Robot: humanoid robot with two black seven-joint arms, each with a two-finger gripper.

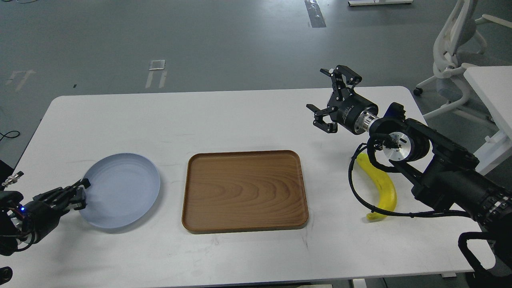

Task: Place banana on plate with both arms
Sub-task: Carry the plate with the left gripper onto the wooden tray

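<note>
Banana (382, 188) lies on the bench (240, 112) at lower right, under the right arm. Right gripper (326, 94) hangs above, jaws wide, empty. Plate (120, 192) at lower left; left gripper (78, 194) at its rim, jaw state unclear. Wooden tray (244, 190) at centre.

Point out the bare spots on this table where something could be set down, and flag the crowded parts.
Free: the white table behind the wooden tray, the strip between tray and plate, and the front edge. The tray itself is bare. Crowded: the right side, where the right gripper and its arm hang over the banana; the left gripper sits at the plate's rim.
</note>
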